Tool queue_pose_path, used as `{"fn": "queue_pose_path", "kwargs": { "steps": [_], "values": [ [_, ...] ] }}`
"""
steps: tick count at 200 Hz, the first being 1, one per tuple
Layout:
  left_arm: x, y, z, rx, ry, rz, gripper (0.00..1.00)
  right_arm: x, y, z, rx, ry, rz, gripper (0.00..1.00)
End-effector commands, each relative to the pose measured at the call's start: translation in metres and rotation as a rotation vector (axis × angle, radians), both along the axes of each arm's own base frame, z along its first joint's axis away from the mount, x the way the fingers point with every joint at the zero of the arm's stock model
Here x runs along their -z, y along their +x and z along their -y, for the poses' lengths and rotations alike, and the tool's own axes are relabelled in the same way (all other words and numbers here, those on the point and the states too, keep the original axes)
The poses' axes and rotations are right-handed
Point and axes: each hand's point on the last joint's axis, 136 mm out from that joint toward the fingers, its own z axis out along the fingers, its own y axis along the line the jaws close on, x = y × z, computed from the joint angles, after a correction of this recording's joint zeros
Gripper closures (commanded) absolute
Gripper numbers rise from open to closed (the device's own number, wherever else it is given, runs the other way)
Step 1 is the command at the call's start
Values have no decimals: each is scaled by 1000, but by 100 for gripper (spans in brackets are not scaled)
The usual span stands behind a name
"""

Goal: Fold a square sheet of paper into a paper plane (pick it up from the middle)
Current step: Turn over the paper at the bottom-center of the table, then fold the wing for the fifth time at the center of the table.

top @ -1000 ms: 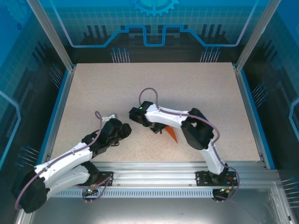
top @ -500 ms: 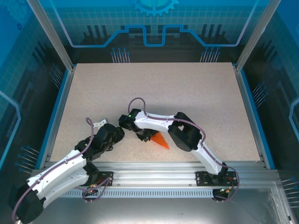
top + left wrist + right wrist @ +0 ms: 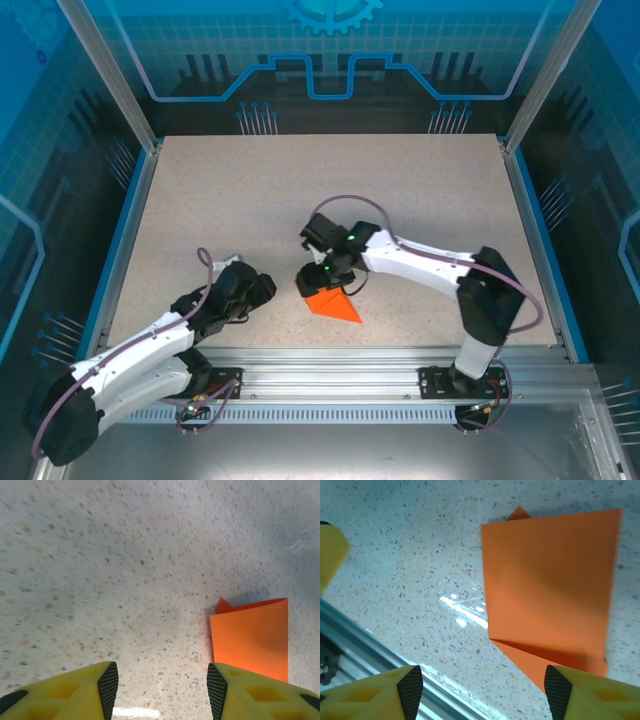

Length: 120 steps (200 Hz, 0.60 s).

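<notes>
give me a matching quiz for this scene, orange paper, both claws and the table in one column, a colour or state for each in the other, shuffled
Things:
1. orange paper
2. left claw
3. right claw
4. table

Colour or state:
a. open, at the paper's far edge
b. speckled beige
c. folded, lying flat
d. open, apart from the paper, off to its left

Pairs: 1-c, 2-d, 3-a, 4-b

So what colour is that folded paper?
The folded paper is plain bright orange, clearest in right wrist view.
</notes>
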Motion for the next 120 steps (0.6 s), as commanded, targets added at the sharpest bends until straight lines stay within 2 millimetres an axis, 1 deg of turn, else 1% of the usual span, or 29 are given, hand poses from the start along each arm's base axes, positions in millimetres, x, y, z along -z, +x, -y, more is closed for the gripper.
{"fn": "queue_pose_path", "kwargs": {
  "steps": [1, 10, 17, 28, 37, 49, 78, 92, 120],
  "values": [
    [-15, 8, 31, 105, -95, 12, 47, -2, 2, 10, 27, 148, -49, 48],
    [-12, 9, 38, 123, -113, -3, 48, 0, 1, 18, 34, 184, -68, 54],
    [-10, 9, 43, 139, -126, -13, 48, 4, -1, 23, 36, 202, -86, 62],
    [-8, 9, 50, 162, -140, -34, 49, 10, -4, 31, 39, 218, -109, 70],
    [-7, 10, 54, 174, -144, -45, 50, 13, -8, 31, 28, 251, -138, 77],
    [-5, 11, 58, 183, -143, -58, 50, 16, -12, 30, 15, 279, -160, 83],
    [-5, 12, 72, 220, -137, -76, 51, 35, -11, 38, 37, 237, -185, 86],
    [-3, 11, 78, 234, -132, -89, 51, 44, -5, 42, 57, 225, -188, 86],
    [2, 5, 91, 266, -121, -119, 51, 60, -1, 47, 78, 219, -220, 86]
  ]
}}
